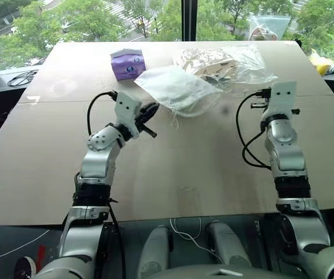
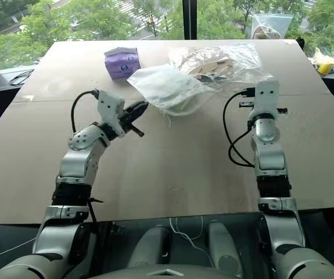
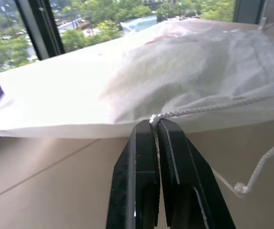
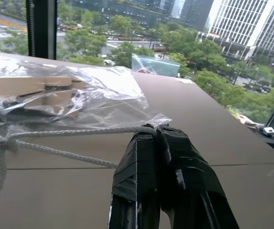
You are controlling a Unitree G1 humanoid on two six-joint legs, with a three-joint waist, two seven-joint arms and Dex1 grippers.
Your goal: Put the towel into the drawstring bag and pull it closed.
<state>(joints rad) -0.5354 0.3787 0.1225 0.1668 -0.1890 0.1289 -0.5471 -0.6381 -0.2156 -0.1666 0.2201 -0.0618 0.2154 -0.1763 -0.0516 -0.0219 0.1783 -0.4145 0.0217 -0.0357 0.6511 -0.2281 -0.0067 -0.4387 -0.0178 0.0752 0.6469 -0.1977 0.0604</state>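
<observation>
Drawstring bag (image 1: pixel 178 87) sits upper centre of the worktop (image 1: pixel 172 168). Left pincer (image 3: pixel 156 125) is clenched on a cord (image 3: pixel 208 109), right pincer (image 4: pixel 155 131) clenched on the other cord (image 4: pixel 75 131). Pull them apart evenly and level, so the mouth cinches without dragging the bag.

You are facing a wide tan table (image 1: pixel 172 168) with a faint seam running across it. Toward its far edge lie three things close together: a small purple packet (image 1: pixel 127 63) on the left, a white translucent drawstring bag (image 1: pixel 175 88) in the middle, and a clear plastic bag of beige items (image 1: pixel 222 63) on the right, touching the drawstring bag.
</observation>
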